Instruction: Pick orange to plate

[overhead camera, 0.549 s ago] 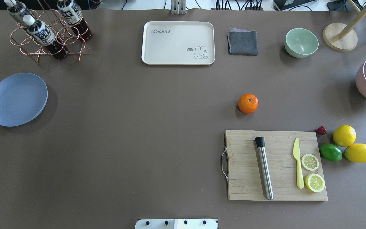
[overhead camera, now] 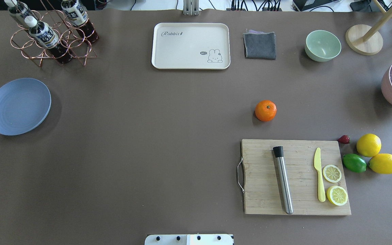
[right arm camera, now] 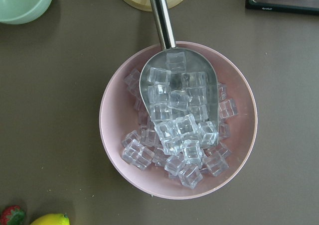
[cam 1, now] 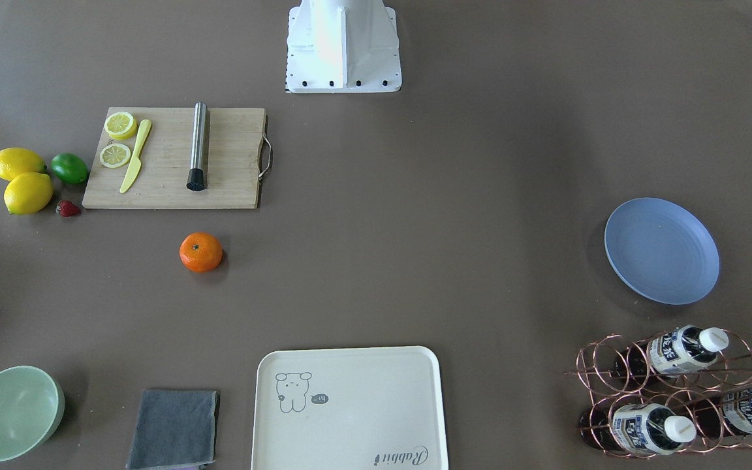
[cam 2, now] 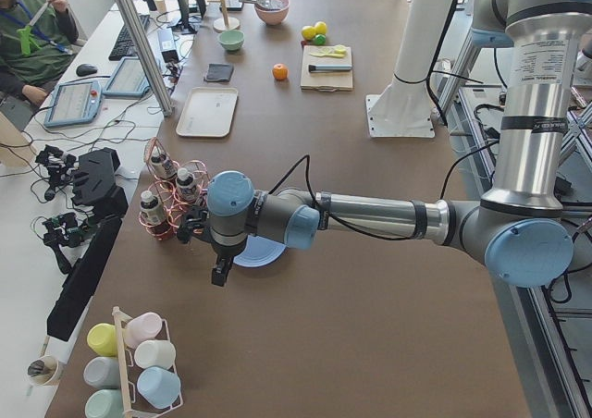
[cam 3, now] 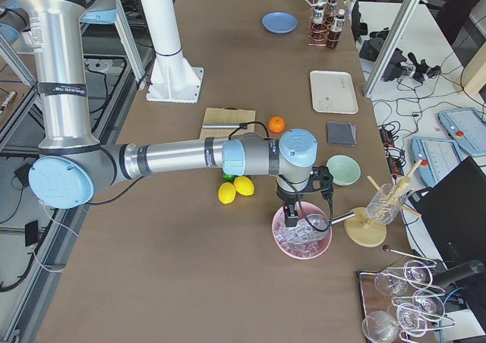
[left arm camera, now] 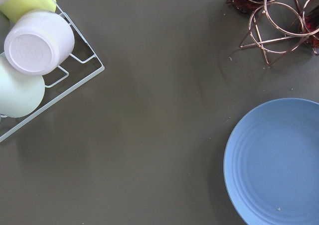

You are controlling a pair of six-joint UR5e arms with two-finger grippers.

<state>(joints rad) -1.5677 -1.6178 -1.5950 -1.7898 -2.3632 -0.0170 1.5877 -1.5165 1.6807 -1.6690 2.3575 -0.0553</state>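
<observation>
The orange (overhead camera: pixel 265 110) sits alone on the brown table just beyond the cutting board, and also shows as the orange (cam 1: pixel 201 252) in the front-facing view. The blue-lavender plate (overhead camera: pixel 18 106) lies bare at the far left; the left wrist view has the plate (left arm camera: pixel 279 160) at its lower right. My left gripper (cam 2: pixel 220 275) hangs beside the plate's outer side and shows only in the left side view, so I cannot tell its state. My right gripper (cam 3: pixel 293 215) hovers over the pink ice bowl, far from the orange; I cannot tell its state either.
A cutting board (overhead camera: pixel 294 177) carries a muddler, a yellow knife and lemon slices. Lemons (overhead camera: pixel 369 145), a lime and a strawberry lie to its right. Cream tray (overhead camera: pixel 191 46), grey cloth, green bowl (overhead camera: pixel 322 45), bottle rack (overhead camera: pixel 51 34), pink ice bowl (right arm camera: pixel 239 100), cup rack (left arm camera: pixel 35 41).
</observation>
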